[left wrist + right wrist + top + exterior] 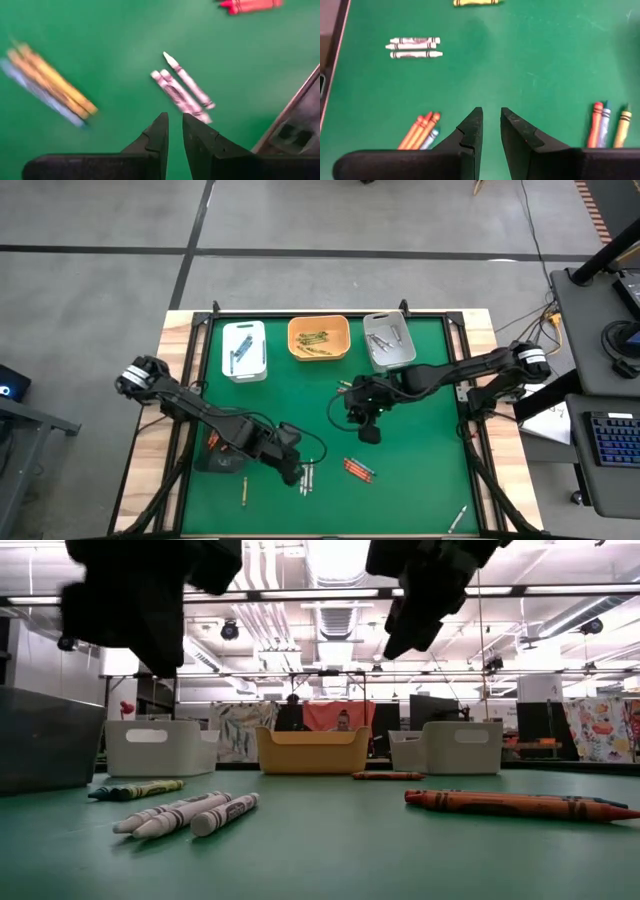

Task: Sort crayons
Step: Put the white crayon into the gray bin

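Lower the left end effector point(175, 131), nearly clenched yet grasping nothing, squarely over one white crayon point(188, 80), reopening first to avoid nudging its neighbours.

On the green table mat point(420, 470), three white crayons point(184, 91) with dark-printed wrappers lie near red-orange crayons point(358, 469). Along the mat's back edge stand a white tray point(244, 350), an orange-yellow tray point(319, 337) and a grey tray point(389, 341).

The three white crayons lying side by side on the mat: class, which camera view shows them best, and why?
The right wrist view: the three white crayons lie sharp and unobstructed, wrappers visible. The low view shows them close but end-on. The left wrist view shows them blurred. In the high view they are tiny pale slivers beside the left gripper.
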`<state>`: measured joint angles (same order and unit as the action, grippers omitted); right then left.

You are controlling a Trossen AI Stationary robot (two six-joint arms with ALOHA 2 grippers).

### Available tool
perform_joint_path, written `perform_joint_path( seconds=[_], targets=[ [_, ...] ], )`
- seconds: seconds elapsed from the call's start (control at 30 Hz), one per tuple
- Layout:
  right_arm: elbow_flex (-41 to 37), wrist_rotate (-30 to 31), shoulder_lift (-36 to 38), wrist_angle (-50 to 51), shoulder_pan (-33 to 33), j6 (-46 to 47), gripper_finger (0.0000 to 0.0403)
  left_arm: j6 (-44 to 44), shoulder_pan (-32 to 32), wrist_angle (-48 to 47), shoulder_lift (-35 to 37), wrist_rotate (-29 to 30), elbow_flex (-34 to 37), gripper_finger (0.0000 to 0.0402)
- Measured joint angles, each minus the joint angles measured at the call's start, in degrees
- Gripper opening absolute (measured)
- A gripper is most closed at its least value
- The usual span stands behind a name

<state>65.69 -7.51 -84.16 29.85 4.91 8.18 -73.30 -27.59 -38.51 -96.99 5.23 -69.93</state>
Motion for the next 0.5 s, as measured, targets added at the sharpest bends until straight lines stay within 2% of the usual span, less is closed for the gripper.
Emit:
perform_joint_path(
  seconds=[0.1,0.2,0.27,0.5],
  targets=[
    [-0.03,0.14,1.04,2.37,0.28,-1.76,0.0057,-11.6,-1.4,-0.02,-2.04,-0.02,-2.96,0.0038],
    [-1.47,0.16,1.98,2.27,0.83,-1.78,0.0057,-17.95,-2.59,-0.82,-4.15,2.68,-6.03,0.0038],
    [-2.88,0.17,2.17,2.49,1.53,-1.49,0.0057,-19.98,-3.12,-2.64,-5.8,4.51,-7.78,0.0038],
    [-6.43,0.73,2.3,2.27,5.31,1.55,0.0057,-21.81,-4.6,-10.92,-14.68,4.92,-14.37,0.0038]
  ],
)
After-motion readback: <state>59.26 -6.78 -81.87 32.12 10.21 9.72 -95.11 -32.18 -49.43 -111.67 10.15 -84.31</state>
